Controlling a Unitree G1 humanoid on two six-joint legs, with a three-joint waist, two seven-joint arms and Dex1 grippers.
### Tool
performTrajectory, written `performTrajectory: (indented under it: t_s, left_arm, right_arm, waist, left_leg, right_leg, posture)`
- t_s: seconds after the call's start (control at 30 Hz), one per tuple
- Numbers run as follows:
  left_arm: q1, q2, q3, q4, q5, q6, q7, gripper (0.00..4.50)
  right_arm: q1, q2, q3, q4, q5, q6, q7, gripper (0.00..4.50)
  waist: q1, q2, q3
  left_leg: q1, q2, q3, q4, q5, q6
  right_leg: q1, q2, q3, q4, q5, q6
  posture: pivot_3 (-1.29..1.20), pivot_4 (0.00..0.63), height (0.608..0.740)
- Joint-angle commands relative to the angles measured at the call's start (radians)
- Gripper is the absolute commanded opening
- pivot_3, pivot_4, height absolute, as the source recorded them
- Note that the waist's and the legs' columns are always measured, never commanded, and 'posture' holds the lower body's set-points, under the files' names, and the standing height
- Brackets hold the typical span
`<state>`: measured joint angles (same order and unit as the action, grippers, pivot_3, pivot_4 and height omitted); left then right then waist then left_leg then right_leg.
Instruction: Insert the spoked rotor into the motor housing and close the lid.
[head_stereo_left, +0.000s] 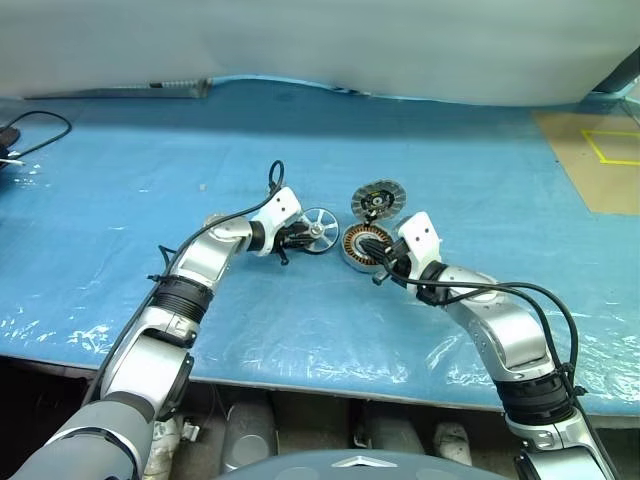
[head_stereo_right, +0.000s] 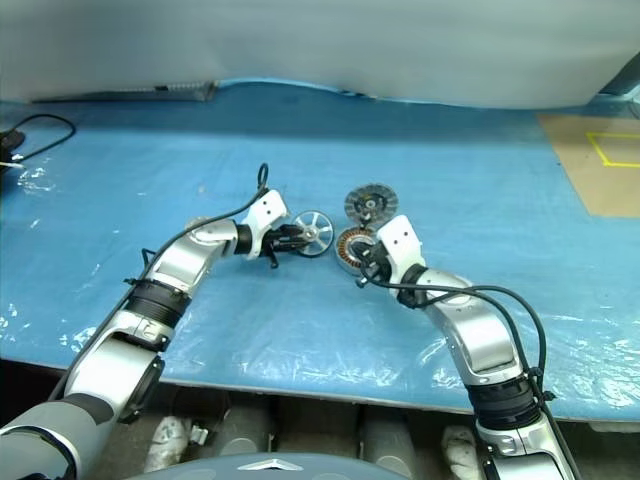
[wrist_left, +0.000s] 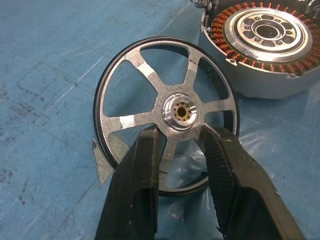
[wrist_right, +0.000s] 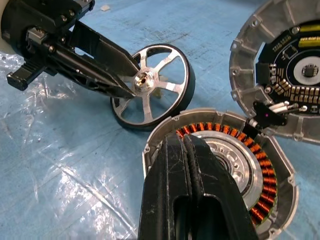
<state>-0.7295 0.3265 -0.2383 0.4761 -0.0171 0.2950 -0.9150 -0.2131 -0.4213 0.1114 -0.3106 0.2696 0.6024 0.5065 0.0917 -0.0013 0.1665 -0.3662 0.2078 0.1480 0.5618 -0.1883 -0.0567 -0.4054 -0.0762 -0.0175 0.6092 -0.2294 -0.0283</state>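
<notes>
A blue plastic sheet (head_stereo_left: 300, 150) is covering the table. The left gripper (wrist_left: 180, 145) is straddling the tilted spoked rotor's (wrist_left: 167, 107) hub, seemingly pinching it. The right gripper (wrist_right: 192, 170), fingers closed, is resting over the motor housing (wrist_right: 250, 165); the lid (head_stereo_left: 376, 199) is leaning just behind.

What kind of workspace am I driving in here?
Likely a test bench for assembly practice: a table under a blue plastic sheet, loose motor parts like the copper-wound housing, and yellow tape marks on cardboard.
</notes>
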Motion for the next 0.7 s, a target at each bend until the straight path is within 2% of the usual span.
performTrajectory:
  t_s: [0.03, 0.1, 0.13, 0.2, 0.23, 0.7]
  left_arm:
    - [0.002, 0.038, -0.003, 0.030, 0.025, -0.001, -0.002, 0.98]
    - [0.001, 0.047, 0.015, 0.018, 0.003, 0.002, -0.020, 0.95]
    - [0.000, 0.051, 0.023, 0.012, -0.009, 0.005, -0.028, 0.78]
    - [-0.003, 0.057, 0.047, -0.003, -0.045, 0.026, -0.050, 0.09]
    - [-0.003, 0.063, 0.058, -0.007, -0.062, 0.037, -0.066, 0.02]
    - [0.037, 0.126, 0.052, -0.014, -0.069, 0.007, -0.130, 0.02]
  right_arm:
    - [0.021, 0.009, -0.048, -0.048, 0.030, -0.050, 0.014, 0.00]
    - [0.039, 0.015, -0.070, -0.049, 0.047, -0.063, 0.018, 0.00]
    - [0.047, 0.019, -0.081, -0.050, 0.055, -0.069, 0.021, 0.00]
    - [0.067, 0.015, -0.100, -0.049, 0.064, -0.085, 0.032, 0.00]
    - [0.080, 0.009, -0.110, -0.047, 0.067, -0.096, 0.041, 0.00]
    - [0.116, -0.015, -0.127, -0.040, 0.059, -0.115, 0.064, 0.00]
  waist:
    - [0.000, 0.000, 0.000]
    - [0.000, 0.000, 0.000]
    - [-0.001, 0.000, 0.000]
    - [0.000, 0.000, 0.000]
    - [0.001, 0.000, 0.000]
    - [0.001, 0.000, 0.000]
  left_leg:
    - [0.000, 0.000, 0.000, 0.000, 0.000, 0.000]
    - [0.000, 0.000, 0.000, 0.000, 0.000, 0.000]
    - [0.000, 0.000, 0.000, 0.000, 0.000, 0.000]
    - [-0.002, 0.000, 0.000, -0.001, 0.000, 0.000]
    - [-0.003, 0.000, 0.000, -0.001, 0.000, 0.000]
    - [-0.003, 0.000, 0.000, -0.004, 0.000, 0.000]
  right_leg:
    - [0.000, 0.000, 0.000, 0.000, 0.000, 0.000]
    - [0.000, 0.000, 0.000, 0.000, 0.000, 0.000]
    - [0.000, 0.000, 0.000, 0.000, 0.000, 0.000]
    - [-0.003, 0.000, 0.000, -0.001, 0.000, 0.000]
    - [-0.003, 0.000, 0.000, -0.001, 0.000, 0.000]
    - [-0.004, 0.000, -0.002, -0.003, 0.000, 0.000]
  posture:
    - [0.00, 0.150, 0.740]
    - [0.00, 0.150, 0.740]
    - [0.00, 0.150, 0.740]
    - [0.00, 0.150, 0.740]
    - [0.00, 0.150, 0.740]
    - [0.00, 0.150, 0.740]
